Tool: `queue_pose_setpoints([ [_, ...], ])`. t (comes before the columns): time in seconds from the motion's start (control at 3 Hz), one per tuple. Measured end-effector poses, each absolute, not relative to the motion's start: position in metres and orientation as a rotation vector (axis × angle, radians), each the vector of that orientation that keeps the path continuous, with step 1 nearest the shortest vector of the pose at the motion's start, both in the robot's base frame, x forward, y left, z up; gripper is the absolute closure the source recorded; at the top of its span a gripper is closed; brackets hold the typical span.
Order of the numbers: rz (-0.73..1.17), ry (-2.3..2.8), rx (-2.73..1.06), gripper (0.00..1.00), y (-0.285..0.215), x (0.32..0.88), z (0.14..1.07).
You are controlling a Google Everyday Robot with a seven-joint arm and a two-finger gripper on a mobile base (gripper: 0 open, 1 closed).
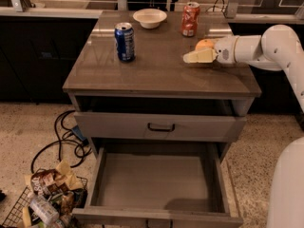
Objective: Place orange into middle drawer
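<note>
The small, round, bright-skinned orange (205, 43) is being seen at the right rear of the brown cabinet top (161, 72), just behind the cream 2-finger gripper (197, 56), which is reaching in from the right and pointing left. Whether the fruit is being pinched cannot be told. Being round, it is offering no long axis.

The wide grey-beige middle drawer (156, 179) is standing open below, nearer the camera, under the grey drawer (118, 125) with the black bar handle.

No writing is being made out on the blue soda can (124, 42) or the red-orange soda can (190, 19).
</note>
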State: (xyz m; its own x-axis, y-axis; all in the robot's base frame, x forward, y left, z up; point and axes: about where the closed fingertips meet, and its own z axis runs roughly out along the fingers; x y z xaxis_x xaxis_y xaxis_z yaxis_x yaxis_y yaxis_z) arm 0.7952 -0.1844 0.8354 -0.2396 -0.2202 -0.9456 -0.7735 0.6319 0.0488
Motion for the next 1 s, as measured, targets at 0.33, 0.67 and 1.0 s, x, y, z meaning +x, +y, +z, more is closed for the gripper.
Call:
queue_pose_setpoints([
  [0.33,0.647,1.777,-0.809,0.41,-0.1809,0.7959,0.8339],
  [0.67,0.652,1.777,-0.812,0.64,-0.1775,0.7965,0.8325],
  [1.0,0.659,1.777,-0.816,0.96,-0.1726,0.7973,0.8304],
])
